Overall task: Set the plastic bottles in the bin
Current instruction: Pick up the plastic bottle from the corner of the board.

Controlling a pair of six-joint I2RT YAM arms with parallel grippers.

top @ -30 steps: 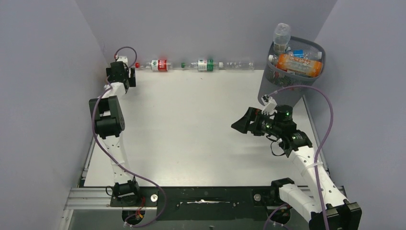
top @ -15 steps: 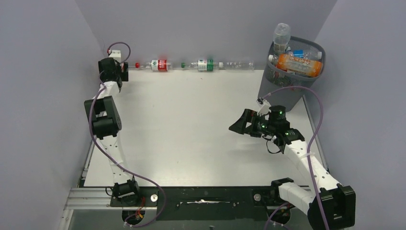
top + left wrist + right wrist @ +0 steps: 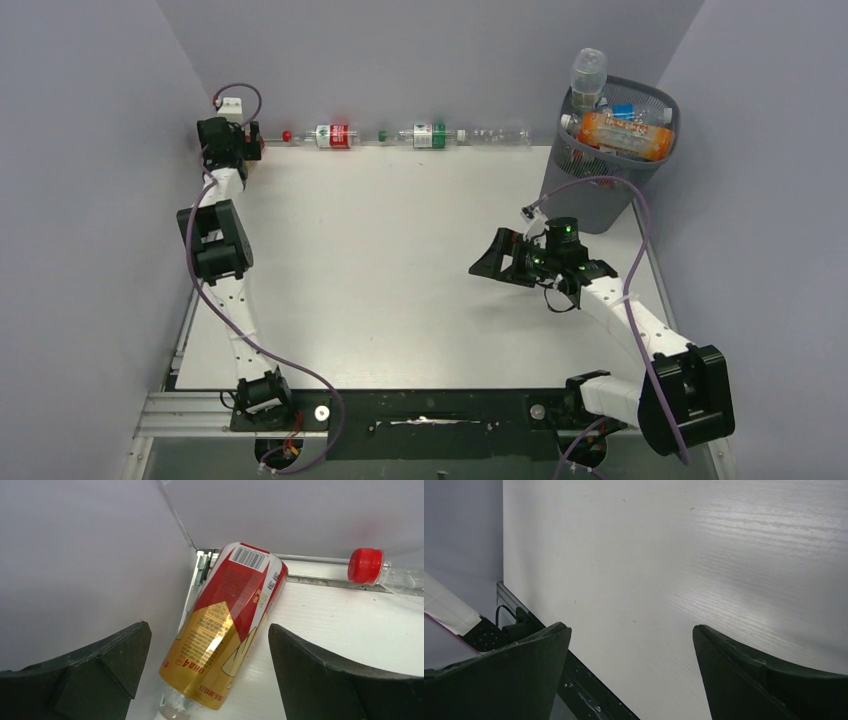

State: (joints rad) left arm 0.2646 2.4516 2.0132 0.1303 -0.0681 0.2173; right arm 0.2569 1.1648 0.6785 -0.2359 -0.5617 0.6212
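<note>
A bottle with a red and gold label (image 3: 227, 620) lies in the table's back left corner, between the open fingers of my left gripper (image 3: 207, 630). In the top view that gripper (image 3: 245, 145) hides it. Three bottles lie along the back wall: one with a red label (image 3: 333, 135) and red cap (image 3: 365, 565), one with a green label (image 3: 428, 135), and a clear one (image 3: 500, 135). The dark mesh bin (image 3: 655, 98) at the back right holds several bottles, among them an orange one (image 3: 625, 135). My right gripper (image 3: 485, 265) is open and empty above bare table (image 3: 631, 628).
Grey walls close in the table on the left, back and right. A clear bottle (image 3: 588, 72) sticks up above the bin's rim. A metal rail (image 3: 310, 580) runs along the back edge. The table's near edge and black frame (image 3: 584, 690) show below the right gripper.
My left gripper has moved further into the back left corner, over the red and gold bottle. My right arm has come down lower over the table.
</note>
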